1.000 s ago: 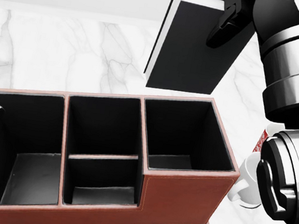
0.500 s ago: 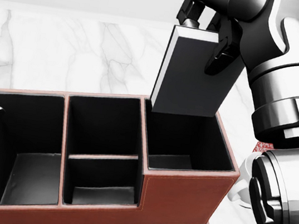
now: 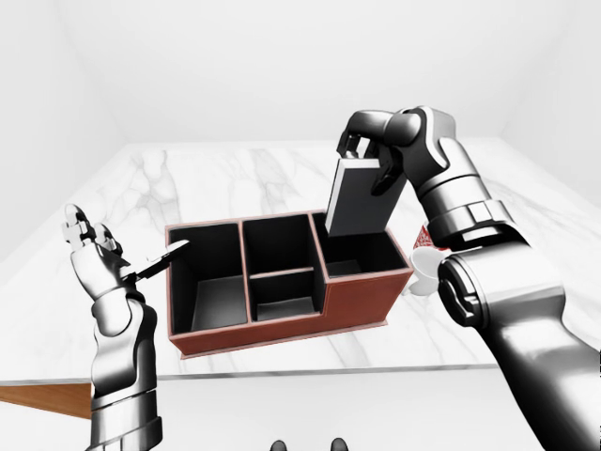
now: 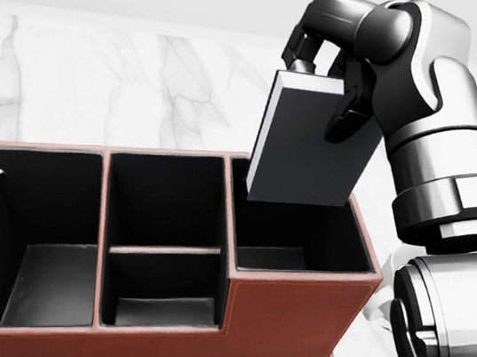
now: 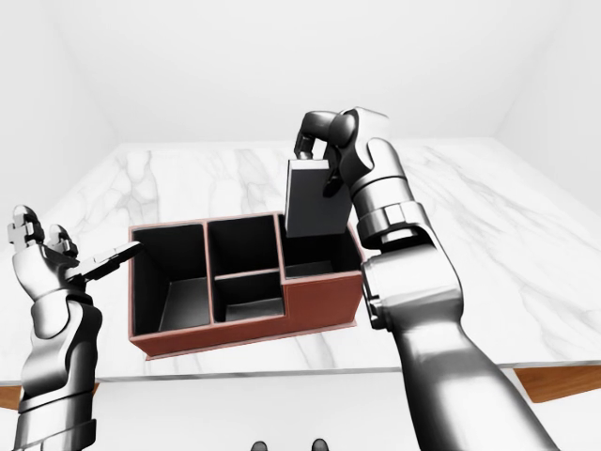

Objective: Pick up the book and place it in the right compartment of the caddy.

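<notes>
My right hand (image 4: 326,84) is shut on the top of the book (image 4: 306,148), a dark-covered volume with a white page edge. The book hangs upright and slightly tilted over the right compartment (image 4: 289,231) of the caddy (image 4: 294,286). Its lower edge stands at the compartment's mouth. The caddy is a red-brown box with black lining and three sections, the middle one split in two. In the left-eye view my left hand (image 3: 150,263) is open, with a fingertip at the caddy's left rim.
A white mug (image 3: 427,263) with a red pattern stands on the marble table (image 3: 216,183) just right of the caddy, partly behind my right forearm. The table's near edge (image 3: 310,368) runs across the bottom of the left-eye view.
My right hand has carried the book down and towards me, from above the table beyond the caddy to the right compartment's mouth. The left hand and the caddy have stayed put.
</notes>
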Available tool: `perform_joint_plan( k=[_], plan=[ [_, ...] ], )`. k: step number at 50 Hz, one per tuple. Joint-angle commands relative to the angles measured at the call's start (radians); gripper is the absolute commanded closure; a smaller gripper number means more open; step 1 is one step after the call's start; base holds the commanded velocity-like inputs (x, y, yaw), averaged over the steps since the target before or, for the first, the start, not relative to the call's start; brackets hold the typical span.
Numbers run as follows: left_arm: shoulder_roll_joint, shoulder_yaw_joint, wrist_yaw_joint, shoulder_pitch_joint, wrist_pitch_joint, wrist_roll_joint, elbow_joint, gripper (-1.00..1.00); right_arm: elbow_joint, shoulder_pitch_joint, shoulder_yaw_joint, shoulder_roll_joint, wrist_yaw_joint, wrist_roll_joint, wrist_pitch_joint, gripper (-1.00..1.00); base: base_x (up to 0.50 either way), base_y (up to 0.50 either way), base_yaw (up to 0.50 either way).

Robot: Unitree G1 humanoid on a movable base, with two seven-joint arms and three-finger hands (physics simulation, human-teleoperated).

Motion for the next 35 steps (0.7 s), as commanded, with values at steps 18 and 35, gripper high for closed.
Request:
perform_joint_plan(
  k=[18, 35],
  plan=[
    [-0.012, -0.029, -0.004, 0.012, 0.0, 0.019, 0.016, -1.0, 0.025, 0.073, 0.011, 0.044, 0.0, -0.042, 0.0, 1.0, 0.0, 0.0, 0.0],
    [-0.013, -0.029, -0.002, 0.014, 0.0, 0.019, 0.004, -1.0, 0.058, 0.116, 0.016, 0.06, 0.0, -0.033, 0.0, 1.0, 0.0, 0.0, 0.0]
  ],
)
